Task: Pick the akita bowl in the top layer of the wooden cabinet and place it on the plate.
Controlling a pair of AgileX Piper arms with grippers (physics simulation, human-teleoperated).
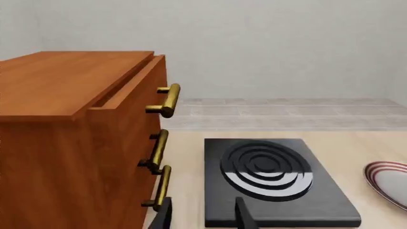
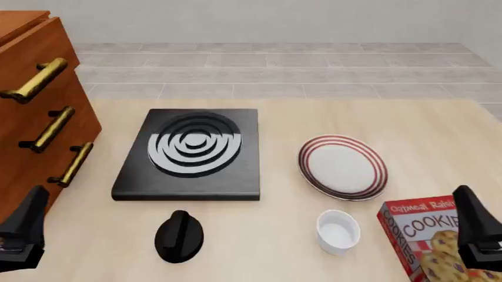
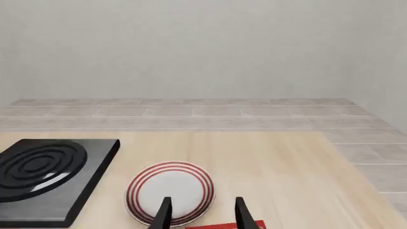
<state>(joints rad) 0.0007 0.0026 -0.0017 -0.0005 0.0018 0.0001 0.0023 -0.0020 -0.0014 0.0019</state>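
Front view: at the far left stands the wooden cabinet (image 2: 35,111), its three brass handles facing the table. The top layer (image 1: 130,88) is pulled out a little, as the left wrist view shows by the gap under the cabinet's top board; the inside is hidden, so the akita bowl cannot be seen in any picture. The left gripper (image 2: 23,235) sits low at the left edge, near the cabinet's bottom corner, its fingers apart with nothing between them. Next comes a black stove (image 2: 192,153) with white rings, and in front of it a black knob (image 2: 180,236). Right of the stove lies the plate (image 2: 342,167), bare. Just in front of the plate stands a small white cup (image 2: 338,231), and beside that a red cookie box (image 2: 427,235). The right gripper (image 2: 474,235) hangs over the box at the right edge, fingers spread and holding nothing.
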